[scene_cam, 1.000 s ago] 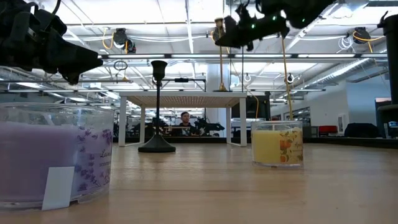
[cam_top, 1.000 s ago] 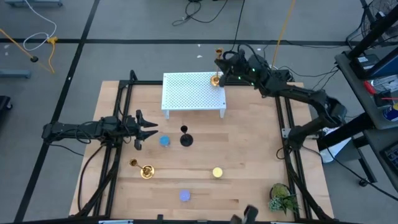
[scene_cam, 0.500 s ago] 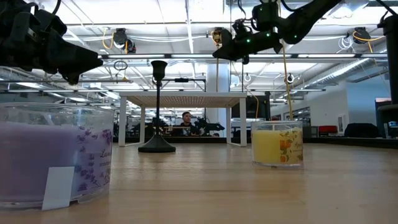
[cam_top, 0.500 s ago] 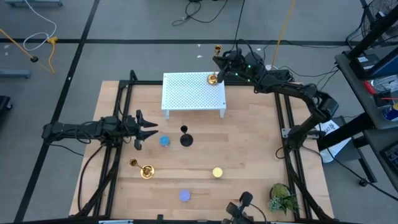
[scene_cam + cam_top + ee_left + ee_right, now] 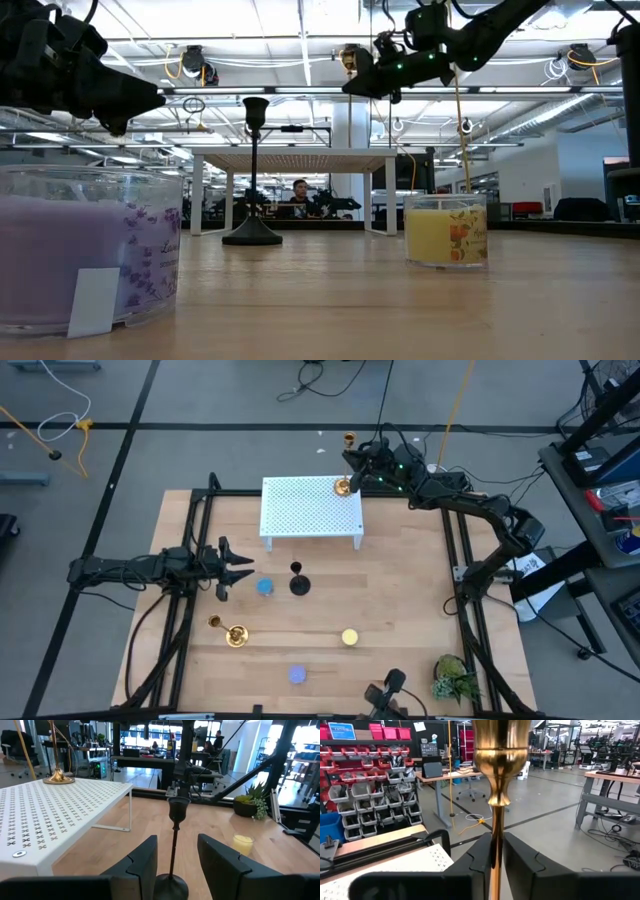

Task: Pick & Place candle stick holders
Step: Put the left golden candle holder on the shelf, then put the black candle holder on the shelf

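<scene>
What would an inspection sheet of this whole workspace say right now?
Surface: wooden table carrying a white perforated shelf.
Job's things: one gold candlestick stands on the shelf corner; second gold candlestick stands on the table; black candlestick upright; blue candle, yellow candle, purple candle.
Clutter: green plant at a table corner.
End effectors: right end effector shut on the shelf's gold candlestick; left end effector open, beside the blue candle.
Cables: cables lie on the floor.
Surroundings: a person sits beyond the table.
</scene>
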